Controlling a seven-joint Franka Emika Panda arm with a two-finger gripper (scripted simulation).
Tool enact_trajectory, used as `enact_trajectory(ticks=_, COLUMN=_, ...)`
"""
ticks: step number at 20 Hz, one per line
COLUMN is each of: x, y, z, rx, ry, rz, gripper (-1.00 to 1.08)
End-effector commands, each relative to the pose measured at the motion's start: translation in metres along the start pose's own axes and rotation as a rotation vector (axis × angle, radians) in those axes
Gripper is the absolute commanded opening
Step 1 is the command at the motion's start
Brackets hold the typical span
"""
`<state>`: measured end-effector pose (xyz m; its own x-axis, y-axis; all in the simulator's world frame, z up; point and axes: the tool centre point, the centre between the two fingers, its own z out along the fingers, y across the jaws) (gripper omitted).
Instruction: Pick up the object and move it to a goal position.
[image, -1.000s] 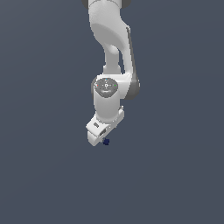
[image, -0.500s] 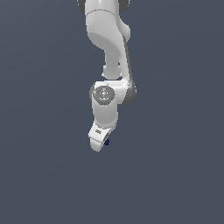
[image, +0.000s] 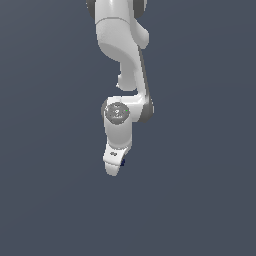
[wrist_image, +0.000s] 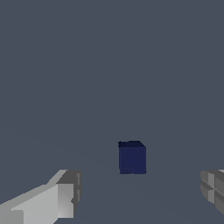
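Grey ground; cube between spread fingers.

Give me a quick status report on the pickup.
White claw open, low over the ground. Small dark navy-blue cube between its fingers, ungrasped. Nothing in the way.

Count: 1 small dark navy-blue cube, only one of its kind; in the exterior view it shows as just a dark speck beside the arm's lower end. 1 white jointed robot arm w/ 1 white two-finger gripper at its end. 2 grey-tipped gripper fingers visible in the wrist view, one each side of the cube, neither touching it. 1 flat grey-blue ground surface, no other loose objs on it. Total: 1 cube, 1 arm, 1 gripper, 2 fingers.
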<state>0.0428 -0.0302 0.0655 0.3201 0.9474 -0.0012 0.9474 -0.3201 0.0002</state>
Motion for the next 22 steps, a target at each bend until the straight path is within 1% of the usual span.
enact_trajectory(ticks=1, x=0.000, y=0.000, z=0.002, rx=0.000, ry=0.001, rz=-0.018, gripper=1.00)
enact_trajectory(ticks=8, x=-0.001, y=0.000, z=0.006, rx=0.000, ry=0.001, rz=-0.019, gripper=1.00)
enact_trajectory(ticks=17, x=-0.001, y=-0.001, z=0.046, rx=0.000, ry=0.001, rz=-0.024, gripper=1.00)
enact_trajectory(ticks=22, x=0.000, y=0.000, z=0.052, rx=0.000, ry=0.001, rz=-0.024, gripper=1.00)
